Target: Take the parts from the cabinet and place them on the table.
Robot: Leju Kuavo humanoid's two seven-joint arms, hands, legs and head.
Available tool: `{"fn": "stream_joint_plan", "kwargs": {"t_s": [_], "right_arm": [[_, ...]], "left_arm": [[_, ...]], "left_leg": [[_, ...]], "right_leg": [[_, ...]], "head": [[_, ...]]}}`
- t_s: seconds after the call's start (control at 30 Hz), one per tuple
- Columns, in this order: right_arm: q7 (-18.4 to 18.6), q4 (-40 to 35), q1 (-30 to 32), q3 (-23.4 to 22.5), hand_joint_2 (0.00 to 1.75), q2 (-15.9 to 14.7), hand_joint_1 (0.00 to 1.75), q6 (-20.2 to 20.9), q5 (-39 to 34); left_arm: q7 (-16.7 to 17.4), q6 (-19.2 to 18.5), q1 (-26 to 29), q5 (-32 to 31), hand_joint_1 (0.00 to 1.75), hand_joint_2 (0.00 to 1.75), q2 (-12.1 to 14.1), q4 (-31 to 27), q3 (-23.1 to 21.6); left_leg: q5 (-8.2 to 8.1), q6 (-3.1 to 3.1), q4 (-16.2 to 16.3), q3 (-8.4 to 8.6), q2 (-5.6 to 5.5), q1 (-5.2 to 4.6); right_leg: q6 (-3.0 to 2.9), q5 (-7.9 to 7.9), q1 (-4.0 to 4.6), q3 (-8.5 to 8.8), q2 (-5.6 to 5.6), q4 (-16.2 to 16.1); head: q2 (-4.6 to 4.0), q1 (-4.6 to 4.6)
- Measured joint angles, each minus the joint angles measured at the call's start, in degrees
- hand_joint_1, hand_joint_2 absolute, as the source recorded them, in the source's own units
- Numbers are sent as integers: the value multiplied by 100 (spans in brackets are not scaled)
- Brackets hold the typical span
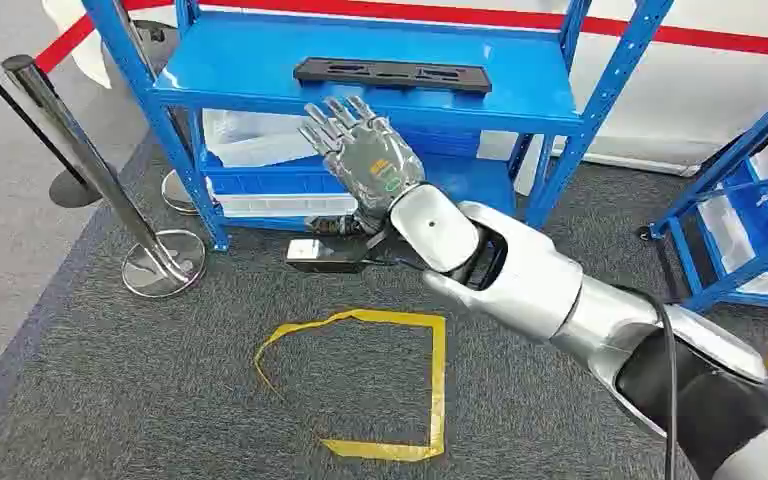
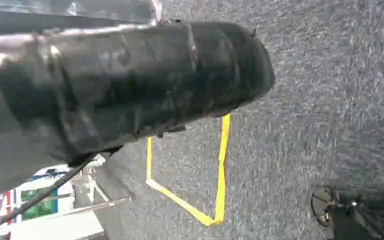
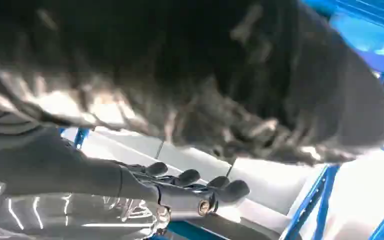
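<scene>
Grey carpet (image 1: 110, 400) | blue cabinet (image 1: 360, 85) | black part (image 1: 392, 73) | right hand (image 1: 365, 150) fingers spread, empty

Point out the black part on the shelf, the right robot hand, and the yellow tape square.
black part (image 1: 392, 73), head view, middle of its top face
right robot hand (image 1: 365, 150), head view, back of hand
yellow tape square (image 1: 438, 380), head view, right strip

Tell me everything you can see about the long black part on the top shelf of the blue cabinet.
The black part is a long, flat, narrow bar, matte, plastic by its look, with several oblong cut-outs along its length. It lies flat on the top shelf of the blue cabinet, lengthwise along the shelf, near the middle. Only the shelf touches it. The right hand hovers in front of and below it, fingers spread, holding nothing, not touching the part.
</scene>
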Motion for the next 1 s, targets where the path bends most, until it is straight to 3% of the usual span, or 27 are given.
{"fn": "stream_joint_plan", "kwargs": {"t_s": [0.03, 0.1, 0.13, 0.17, 0.2, 0.23, 0.3, 0.37, 0.43, 0.5, 0.53, 0.63, 0.67, 0.7, 0.73, 0.8, 0.87, 1.0], "right_arm": [[7, -4, -22, 0, 0, -2, 0, 2, -9], [7, -9, -24, 4, 0, -7, 0, 11, -17], [7, -11, -11, 33, 0, -7, 0, 22, -28], [7, -9, -3, 63, 0, -13, 0, 37, -39], [7, -9, 0, 94, 0, -20, 0, 37, -48], [7, -9, -2, 107, 0, -24, 0, 37, -50], [7, -9, -22, 107, 0, -28, 0, 37, -52], [7, -22, -50, 127, 0, -31, 0, 39, -55], [9, -24, -37, 129, 0, -31, 0, 39, -57], [11, -26, -49, 127, 0, -42, 0, 44, -57], [11, -26, -59, 127, 0, -39, 0, 42, -59], [11, -26, -59, 133, 0, -37, 0, 50, -61], [11, -26, -50, 136, 0, -37, 0, 55, -65], [11, -26, -44, 138, 0, -37, 0, 52, -66], [11, -26, -44, 142, 0, -37, 0, 50, -68], [11, -26, -45, 142, 0, -37, 0, 48, -66], [11, -24, -53, 142, 0, -39, 0, 48, -66], [11, -17, -44, 144, 0, -37, 0, 48, -68]], "left_arm": [[0, 4, -6, -2, 0, 0, 0, 0, 0], [20, 7, -21, -4, 0, 0, 0, 0, 0], [33, 7, -23, -7, 0, 0, 0, 0, -2], [35, 7, -21, -7, 0, 0, 0, 0, -2], [39, 7, -16, -4, 0, 0, 0, 0, -2], [44, 4, -12, -2, 0, 0, 0, 0, -2], [46, 4, -7, 0, 0, 0, -4, 0, -2], [46, -2, -21, 0, 0, 0, -4, 0, -2], [46, -4, -20, 0, 0, 0, -7, 0, -2], [48, -7, -8, 7, 0, 0, -9, 0, -2], [48, -7, -8, 4, 0, 0, -13, 0, -2], [48, -7, -22, 0, 0, 0, -13, 0, -2], [48, -7, -13, -2, 0, 0, -13, 0, -2], [50, -7, -8, -2, 0, 0, -13, 0, -2], [59, -7, 0, -2, 0, 0, -13, 0, -2], [59, -7, -5, -2, 0, 0, -13, 0, -2], [61, -7, -13, 0, 0, 0, -4, 0, -2], [66, -11, -17, 2, 0, 0, -4, 0, -2]], "left_leg": [[-12, 41, -9, 21, 5, 0], [-36, 88, -6, 44, 9, -12], [-52, 101, -5, 56, 9, -16], [-73, 104, 3, 69, 5, -16], [-98, 102, 17, 89, -4, -15], [-132, 91, 36, 113, -14, -14], [-212, 44, 83, 151, -30, -11], [-234, -7, 137, 91, -30, -41], [-220, -59, 90, 94, -29, -29], [-302, -130, 119, 104, -17, -18], [-399, -165, 324, 33, -1, -20], [-830, -230, 1562, -657, 1, -7], [-834, -239, 1789, -825, 1, -7], [-696, -236, 1746, -859, 1, -7], [-471, -223, 1470, -768, 1, -8], [81, -162, 467, -318, 2, -13], [31, -96, 48, -100, -3, -63], [13, -34, 69, -111, -10, -81]], "right_leg": [[10, -150, 5, -130, -18, 270], [18, -481, 9, -583, -16, 1116], [24, -537, 5, -806, -17, 1470], [30, -470, 3, -905, -17, 1564], [29, -293, -1, -886, -20, 1422], [19, -20, -4, -760, -22, 1076], [-28, 462, 1, -405, -22, 149], [-73, 331, 37, -317, -14, -18], [-100, 322, 65, -337, -2, 20], [-159, 341, -7, -246, 0, -76], [-186, 327, -7, -202, 3, -101], [-252, 288, 4, -151, -5, -94], [-257, 273, 6, -141, -4, -90], [-254, 253, 6, -124, 3, -82], [-250, 231, 7, -105, 11, -74], [-229, 174, 10, -45, 20, -57], [-183, 140, 49, -55, 34, -32], [-105, 140, 28, -27, 28, -93]], "head": [[0, 17], [0, 15], [0, 13], [0, 15], [0, 17], [0, 15], [0, 17], [0, 17], [0, 18], [0, 16], [0, -17], [0, -26], [0, -24], [0, -26], [0, -26], [0, -26], [0, -22], [0, -13]]}}
